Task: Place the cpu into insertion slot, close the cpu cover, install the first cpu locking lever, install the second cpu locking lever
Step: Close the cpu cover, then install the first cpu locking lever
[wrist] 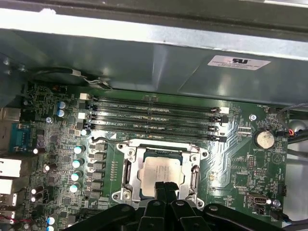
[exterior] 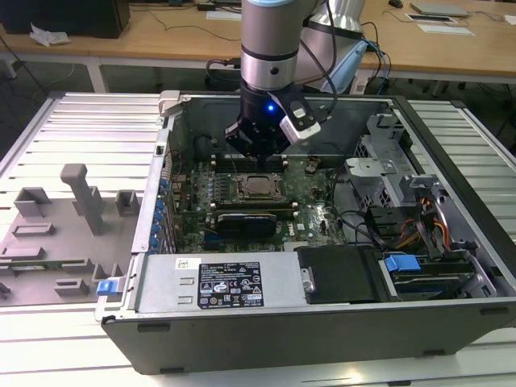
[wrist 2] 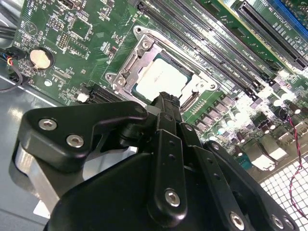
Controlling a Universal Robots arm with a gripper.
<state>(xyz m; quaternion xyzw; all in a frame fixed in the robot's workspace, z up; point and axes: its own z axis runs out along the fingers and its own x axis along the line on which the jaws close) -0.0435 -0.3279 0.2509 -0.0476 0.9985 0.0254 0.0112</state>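
The cpu point(wrist: 161, 172) point(wrist 2: 159, 77) point(exterior: 258, 187) lies flat in the insertion slot point(wrist: 162, 153), its silvery top facing up. The cpu cover point(wrist: 136, 169) point(wrist 2: 138, 61) is down around it as a silver frame. My gripper point(wrist: 166, 186) point(wrist 2: 167, 100) point(exterior: 256, 151) hangs above the middle of the chip. Its two black fingers are pressed together with nothing between them. The fingers hide the chip's near edge in both wrist views. I cannot tell how the locking levers stand.
Long black memory slots point(wrist: 154, 115) run behind the socket. A black card point(exterior: 246, 219) lies in front of it. A coin battery point(wrist: 264, 139), capacitors point(wrist: 77, 162), the drive cage point(exterior: 379, 169) and the case walls point(exterior: 173, 137) hem in the board.
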